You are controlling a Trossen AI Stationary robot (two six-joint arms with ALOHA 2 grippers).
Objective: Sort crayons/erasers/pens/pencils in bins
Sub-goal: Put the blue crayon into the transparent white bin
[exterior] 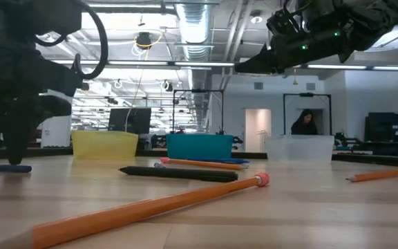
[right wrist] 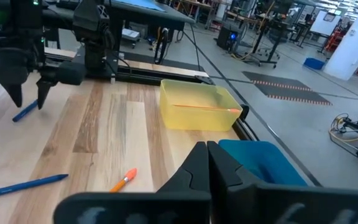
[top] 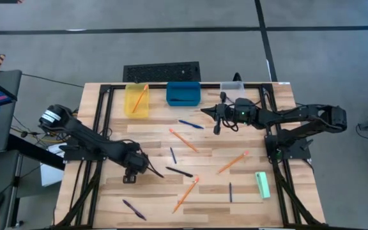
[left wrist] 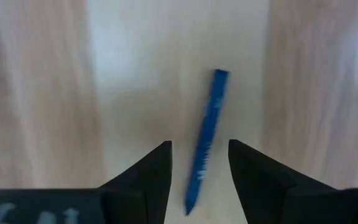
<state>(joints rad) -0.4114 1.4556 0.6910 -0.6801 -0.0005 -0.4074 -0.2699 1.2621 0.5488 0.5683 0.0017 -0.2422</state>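
Pale wooden slats make up the bench (top: 107,128), with three bins along its far edge: yellow (top: 137,100), blue (top: 183,93) and clear (top: 231,88). One pencil (top: 140,96) already lies in the yellow bin.

The left end effector (left wrist: 199,163) is held low over the bench's left side, fingers spread, with a blue pen (left wrist: 205,138) lying on the wood between them. The right end effector (right wrist: 207,163) is raised near the blue bin, fingers pressed together and nothing held.

The pen is judged light, rigid and smooth, likely to roll or pivot if pinched near an end. A grip across its middle, with the fingers square to its length, is advised.

Other pens, pencils (top: 184,140) and a mint eraser (top: 262,184) are scattered over the bench, well apart.
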